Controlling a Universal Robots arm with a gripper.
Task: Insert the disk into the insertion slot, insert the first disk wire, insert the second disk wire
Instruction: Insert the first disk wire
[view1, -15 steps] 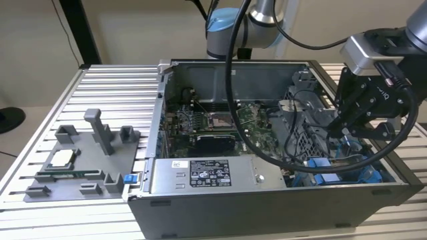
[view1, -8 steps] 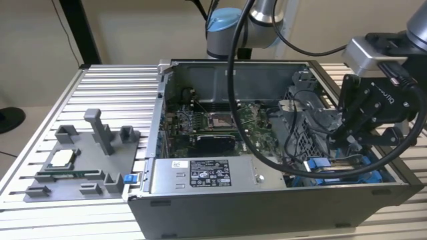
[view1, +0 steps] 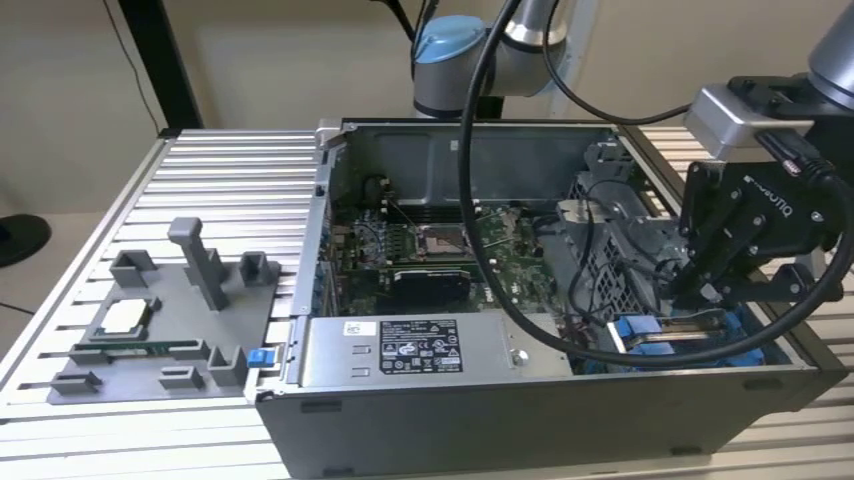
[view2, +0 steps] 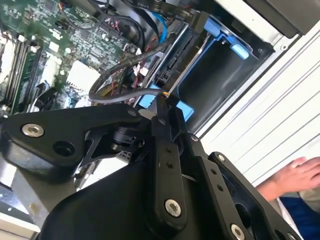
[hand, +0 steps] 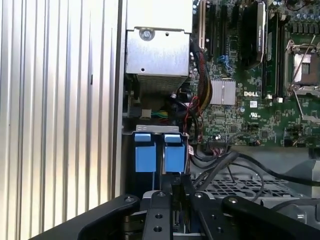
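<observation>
Disk (hand: 145, 151) in blue carrier appears seated in insertion slot (view2: 222, 32), exterior view's right. Tool (view2: 164, 102) pinching black wire (view2: 125, 92) beside disk; wiring looks unfinished.

Black pincer (view1: 694, 293), silver screws (view2: 173, 207), blue-capped grey arm (view1: 451, 75), black cable (view1: 466, 150)

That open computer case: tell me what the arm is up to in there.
The robot's end effector is lowered into the corner of the open computer case on the exterior view's right, right at the blue-railed drive bay. Black cables loop close beside it. Whether a drive is fully seated in the bay cannot be told. A person's hand is outside the case, over the ribbed table.
</observation>
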